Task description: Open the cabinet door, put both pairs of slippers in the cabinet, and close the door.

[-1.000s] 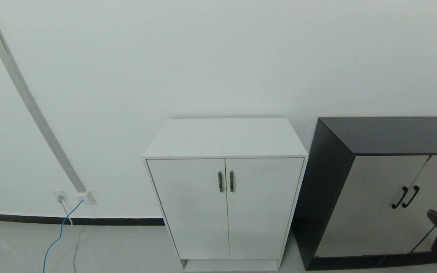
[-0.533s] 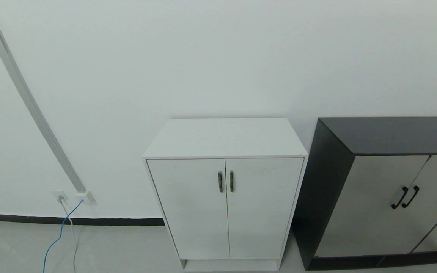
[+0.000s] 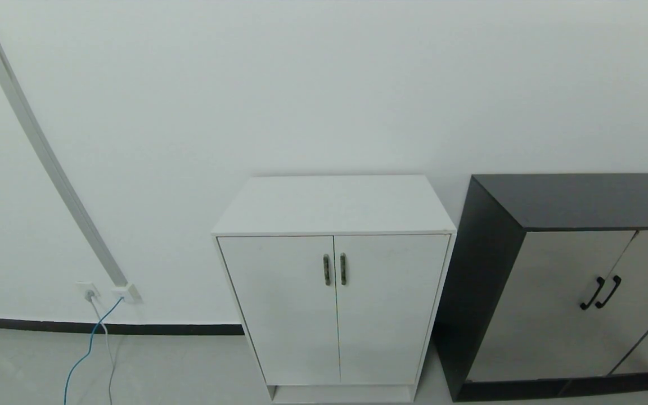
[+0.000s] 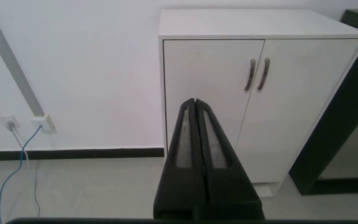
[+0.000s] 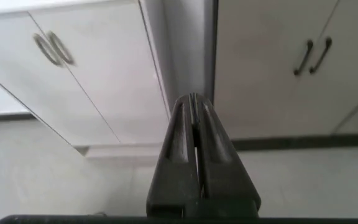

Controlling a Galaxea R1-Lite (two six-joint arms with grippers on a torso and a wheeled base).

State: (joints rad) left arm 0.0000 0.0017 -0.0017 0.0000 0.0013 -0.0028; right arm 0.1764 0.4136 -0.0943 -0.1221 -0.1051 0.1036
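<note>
White cabinet [image 3: 301, 292] doors both shut | left claw [image 4: 195, 102] together, empty | right claw [image 5: 194, 98] together, empty | task either unstarted or finished, cannot tell

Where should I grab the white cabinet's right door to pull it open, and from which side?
Take its handle, the slim upright bar at the inner edge of the door. Come straight from the front and pinch the bar across its width. The door sits flush and shut, so its edges likely offer no grip.

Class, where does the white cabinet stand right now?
In the head view the white cabinet stands centre against the wall, doors shut, the black cabinet close on its right.
</note>
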